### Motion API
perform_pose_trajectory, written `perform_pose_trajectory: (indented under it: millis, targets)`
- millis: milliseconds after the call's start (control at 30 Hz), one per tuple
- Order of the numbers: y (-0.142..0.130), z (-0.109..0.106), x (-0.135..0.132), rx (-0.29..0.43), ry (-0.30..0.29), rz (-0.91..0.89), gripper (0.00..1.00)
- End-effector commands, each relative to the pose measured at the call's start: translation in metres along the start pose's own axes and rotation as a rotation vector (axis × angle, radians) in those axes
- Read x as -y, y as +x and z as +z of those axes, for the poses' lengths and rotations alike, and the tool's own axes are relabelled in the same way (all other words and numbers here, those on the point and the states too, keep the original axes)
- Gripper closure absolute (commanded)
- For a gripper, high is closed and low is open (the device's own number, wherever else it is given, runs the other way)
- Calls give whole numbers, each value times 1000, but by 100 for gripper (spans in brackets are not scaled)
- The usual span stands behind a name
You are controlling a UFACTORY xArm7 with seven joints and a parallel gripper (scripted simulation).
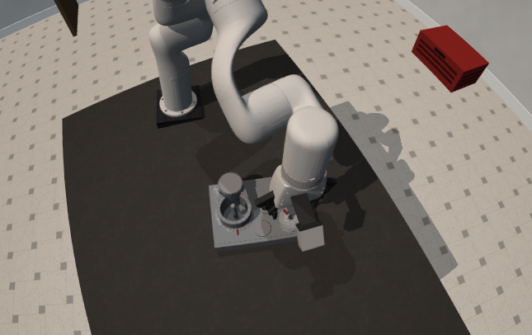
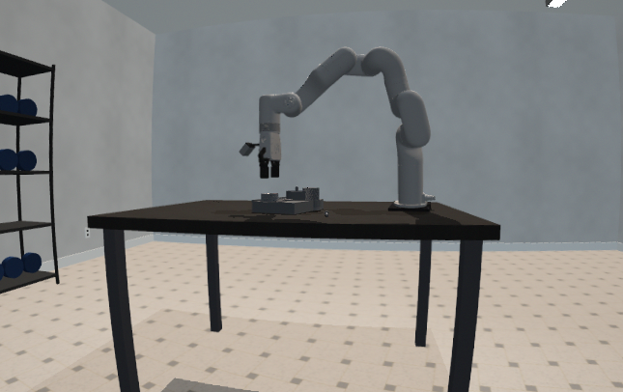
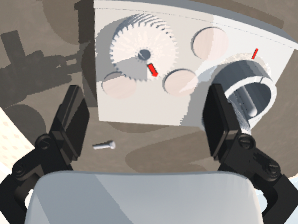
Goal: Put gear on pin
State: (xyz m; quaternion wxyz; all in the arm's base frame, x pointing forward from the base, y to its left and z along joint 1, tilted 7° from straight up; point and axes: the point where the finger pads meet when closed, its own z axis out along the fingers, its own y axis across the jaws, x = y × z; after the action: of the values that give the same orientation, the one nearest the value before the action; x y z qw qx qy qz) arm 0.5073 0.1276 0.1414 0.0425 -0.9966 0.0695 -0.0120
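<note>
The loose gear lies flat on the grey timing case. Its red arrow points roughly towards the gripper in the wrist view. The pin stands inside a ring-shaped collar at the other end of the case. A red mark sits beside the collar. My gripper is open and empty. It hangs well above the case, over the loose gear's end.
A second toothed gear stands raised behind the collar. Round pads mark the case top. A small screw lies on the dark table. A red box and a shelf stand off the table.
</note>
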Motion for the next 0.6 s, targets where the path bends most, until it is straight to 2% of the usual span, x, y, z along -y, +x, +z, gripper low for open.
perform_pose_trajectory:
  millis: [0, 33, 67, 567]
  targets:
    - [2, -2, 1, 0, 27, -278, 0]
    - [2, -2, 1, 0, 30, -320, 0]
    - [2, -2, 1, 1, 34, -362, 7]
    - [2, -2, 1, 1, 36, -374, 7]
